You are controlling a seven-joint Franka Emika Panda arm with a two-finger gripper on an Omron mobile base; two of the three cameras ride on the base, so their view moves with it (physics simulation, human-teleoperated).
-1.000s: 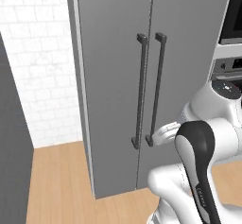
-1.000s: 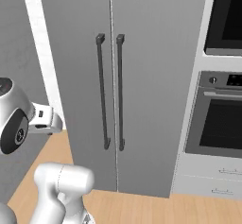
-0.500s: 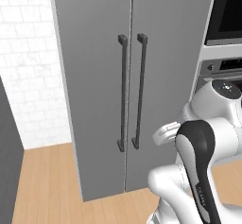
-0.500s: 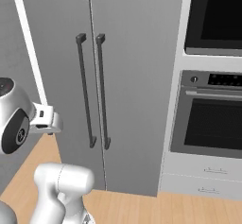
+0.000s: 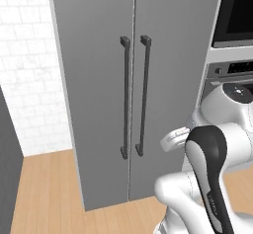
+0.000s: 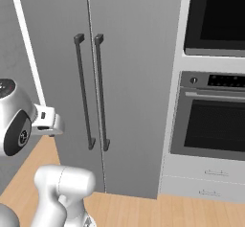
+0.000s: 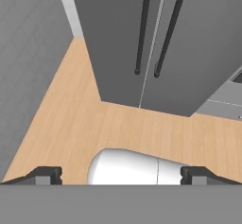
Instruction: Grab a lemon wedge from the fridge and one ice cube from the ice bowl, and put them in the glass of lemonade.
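**Fridge shut, handle pick is the risk**

The fridge [image 5: 99, 80] is seen straight ahead, both doors closed; the two dark bar handles [image 6: 91, 92] are set close together at the centre seam. The lemon wedge is presumably inside, nothing of it is visible. The gripper [image 7: 121, 176] is pointed down at the wooden floor [image 7: 71, 124], jaws spread wide, nothing held.

Likely failure points:
- With the handles so near each other, open jaws could be closed on both bars or on the wrong one.
- A door swung toward the base could be blocked by the arm if too little room is left.
- The wall oven [image 6: 215, 125] is set flush on the right, so the right door's swing is likely tight there.

Open room: bare floor in front and to the left of the fridge; the white tiled wall [image 5: 24, 70] is well clear on the left.
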